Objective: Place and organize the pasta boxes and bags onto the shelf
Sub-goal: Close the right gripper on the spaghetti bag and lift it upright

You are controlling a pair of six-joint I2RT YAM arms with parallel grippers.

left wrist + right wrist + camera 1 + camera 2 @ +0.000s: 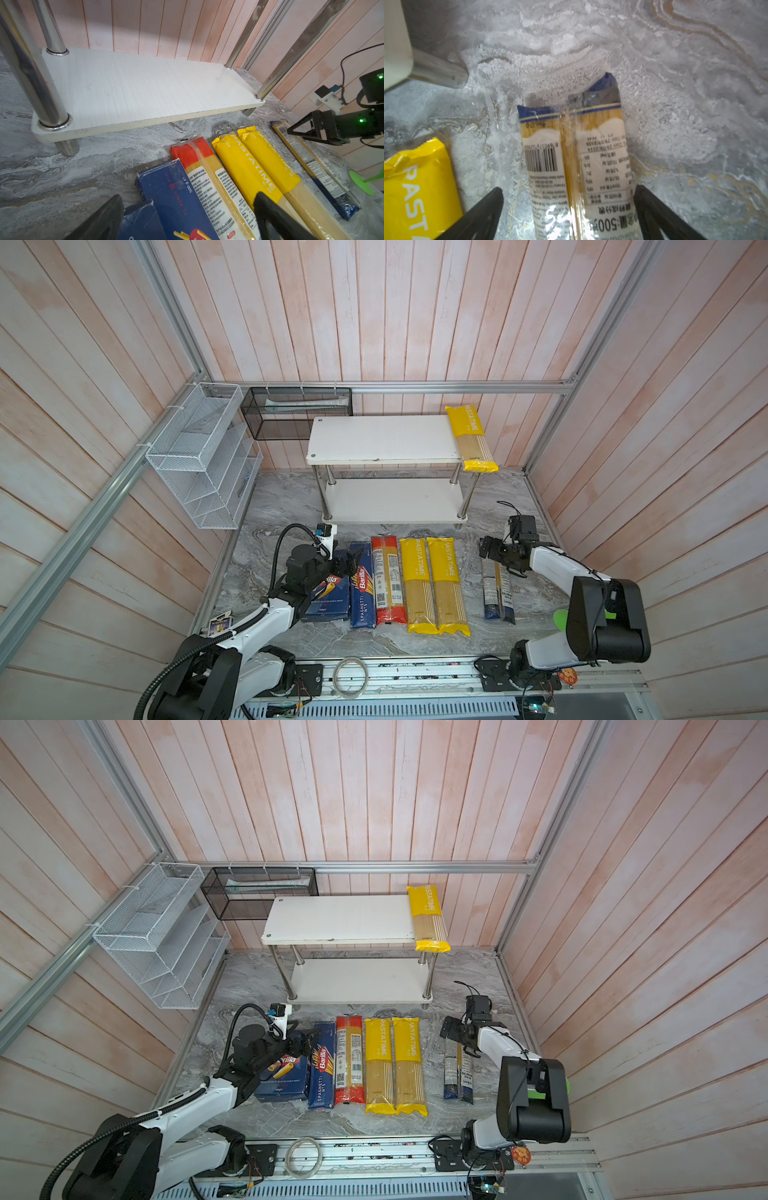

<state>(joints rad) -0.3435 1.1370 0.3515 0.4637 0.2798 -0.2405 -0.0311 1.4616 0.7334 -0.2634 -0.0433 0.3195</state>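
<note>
The white two-tier shelf stands at the back, with one yellow bag lying across its top tier's right end. On the table lie, in a row, a wide blue box, a narrow blue box, a red-ended bag and two yellow bags. My left gripper hovers open over the two boxes. A dark blue and clear bag lies apart on the right. My right gripper stands open astride its far end, low over the table.
A white wire organiser and a black mesh basket hang at the back left. The shelf's lower tier holds nothing. A green object lies beside the right arm. A wire coil rests on the front rail.
</note>
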